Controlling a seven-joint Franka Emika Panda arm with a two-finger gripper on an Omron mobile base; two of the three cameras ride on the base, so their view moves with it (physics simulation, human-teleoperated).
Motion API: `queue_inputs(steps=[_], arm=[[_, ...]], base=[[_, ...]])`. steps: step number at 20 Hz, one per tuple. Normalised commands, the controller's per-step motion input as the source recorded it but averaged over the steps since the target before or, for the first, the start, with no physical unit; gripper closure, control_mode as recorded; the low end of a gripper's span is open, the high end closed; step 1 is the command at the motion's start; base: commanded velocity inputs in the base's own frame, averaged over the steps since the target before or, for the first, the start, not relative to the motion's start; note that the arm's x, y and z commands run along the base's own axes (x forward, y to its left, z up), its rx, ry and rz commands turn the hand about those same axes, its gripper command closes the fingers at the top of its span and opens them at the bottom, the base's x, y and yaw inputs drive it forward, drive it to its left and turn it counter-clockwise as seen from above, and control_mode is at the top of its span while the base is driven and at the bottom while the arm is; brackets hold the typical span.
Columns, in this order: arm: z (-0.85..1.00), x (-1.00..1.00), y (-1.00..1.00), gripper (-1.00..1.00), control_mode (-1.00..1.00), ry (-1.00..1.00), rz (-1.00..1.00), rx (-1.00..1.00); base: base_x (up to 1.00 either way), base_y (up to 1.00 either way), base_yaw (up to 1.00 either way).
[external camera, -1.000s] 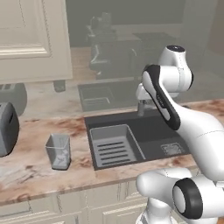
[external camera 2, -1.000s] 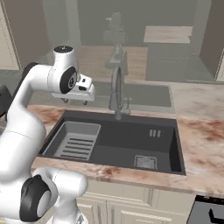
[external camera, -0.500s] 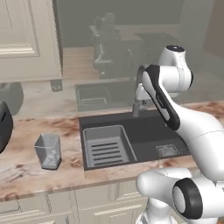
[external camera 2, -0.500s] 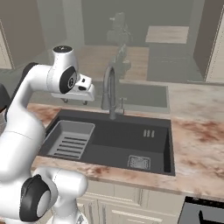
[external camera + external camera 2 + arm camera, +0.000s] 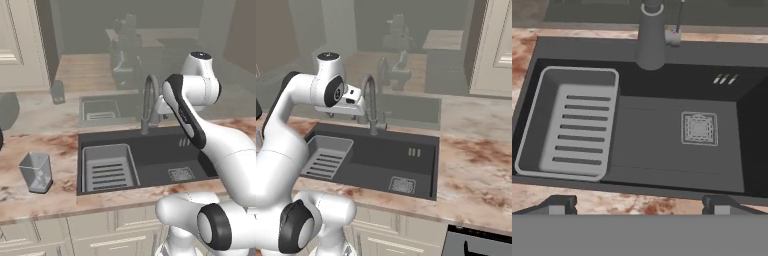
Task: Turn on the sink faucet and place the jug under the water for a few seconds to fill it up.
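Tool point(image 5: 638, 202) hangs over the sink point(image 5: 662, 130), fingertips wide apart; jug point(image 5: 36, 172) stands on the counter point(image 5: 45, 200)

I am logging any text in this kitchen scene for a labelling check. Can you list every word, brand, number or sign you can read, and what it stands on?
None: no readable text in any view.
The sink faucet, the sink with its ribbed rack and drain grate, the jug and the marbled counter bear no lettering.
The three short marks on the sink's back wall are plain slots, not characters.
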Motion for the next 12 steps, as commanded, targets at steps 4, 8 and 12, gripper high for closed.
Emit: queue_inputs(steps=[4, 8, 12], arm=[[0.0, 0.0, 0.0, -1.0, 1.0, 0.0, 0.0, 0.0], [0.0, 0.0, 0.0, -1.0, 1.0, 0.0, 0.0, 0.0], [0.0, 0.0, 0.0, -1.0, 1.0, 0.0, 0.0, 0.0]], base=[[0.0, -0.16, 0.03], [0.0, -0.09, 0.0], [0.0, 0.0, 0.0]])
